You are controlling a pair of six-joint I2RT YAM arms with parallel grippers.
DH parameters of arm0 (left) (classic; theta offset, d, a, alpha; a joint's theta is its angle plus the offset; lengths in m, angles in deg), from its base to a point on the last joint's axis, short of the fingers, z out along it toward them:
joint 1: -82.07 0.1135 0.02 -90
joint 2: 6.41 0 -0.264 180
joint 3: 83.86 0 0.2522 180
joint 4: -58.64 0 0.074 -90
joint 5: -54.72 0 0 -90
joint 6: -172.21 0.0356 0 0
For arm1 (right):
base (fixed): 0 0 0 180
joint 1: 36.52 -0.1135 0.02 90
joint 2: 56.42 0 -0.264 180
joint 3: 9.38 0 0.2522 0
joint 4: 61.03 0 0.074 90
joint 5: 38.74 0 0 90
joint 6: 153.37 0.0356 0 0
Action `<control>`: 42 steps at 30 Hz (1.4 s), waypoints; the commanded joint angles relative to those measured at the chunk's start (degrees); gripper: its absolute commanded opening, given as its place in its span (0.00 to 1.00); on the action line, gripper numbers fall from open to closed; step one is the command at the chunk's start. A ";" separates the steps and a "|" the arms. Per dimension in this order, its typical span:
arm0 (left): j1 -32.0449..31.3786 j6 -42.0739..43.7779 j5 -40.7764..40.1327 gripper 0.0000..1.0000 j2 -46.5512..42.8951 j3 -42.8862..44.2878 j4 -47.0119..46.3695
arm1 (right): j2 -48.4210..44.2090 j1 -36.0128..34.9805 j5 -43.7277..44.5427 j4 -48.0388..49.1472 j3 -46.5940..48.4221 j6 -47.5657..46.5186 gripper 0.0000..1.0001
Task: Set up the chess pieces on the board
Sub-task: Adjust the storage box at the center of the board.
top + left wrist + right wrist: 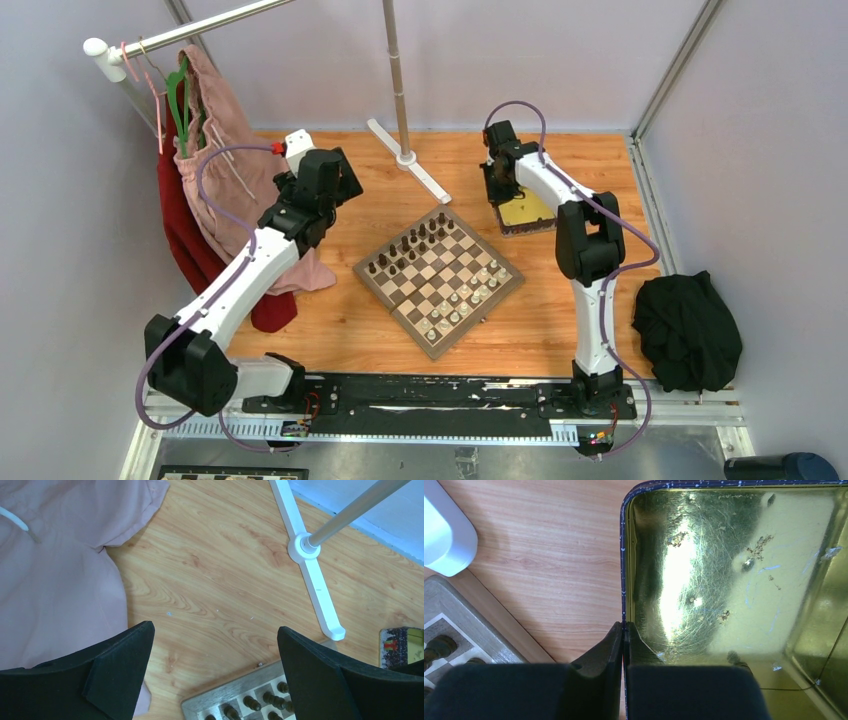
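Wooden table [330, 330], grey walls around. Board [437, 279] lies left of right pincer [623, 630], its corner below open fingers of left pincer [215, 645]. Gold tin [724, 580]: right pincer closed tight on its thin side wall, one finger inside, one outside, likely to shift tin, which holds a small dark chess piece. Left pincer spread wide, holding nothing, parked clear above table. Chess pieces [405, 250] stand in rows along two board sides; setup looks near done.

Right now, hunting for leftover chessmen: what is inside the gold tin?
A dark chess piece, partly hidden behind the right pincer, shows inside the tin, on a scratched floor with a few crumbs. The right pincer, shut on its side wall, covers the near strip, so that part cannot be checked.
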 commanded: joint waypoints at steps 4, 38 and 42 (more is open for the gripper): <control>0.58 2.79 -0.46 1.00 3.39 3.99 -0.10 | -3.85 0.61 4.40 5.37 -2.53 -0.73 0.00; 0.83 2.86 0.62 1.00 9.76 7.70 -2.54 | -27.77 -4.28 0.21 41.49 -33.16 -12.01 0.00; 0.84 2.27 1.36 1.00 9.97 7.30 -3.29 | -23.82 -4.23 -2.31 33.04 -27.68 -12.63 0.00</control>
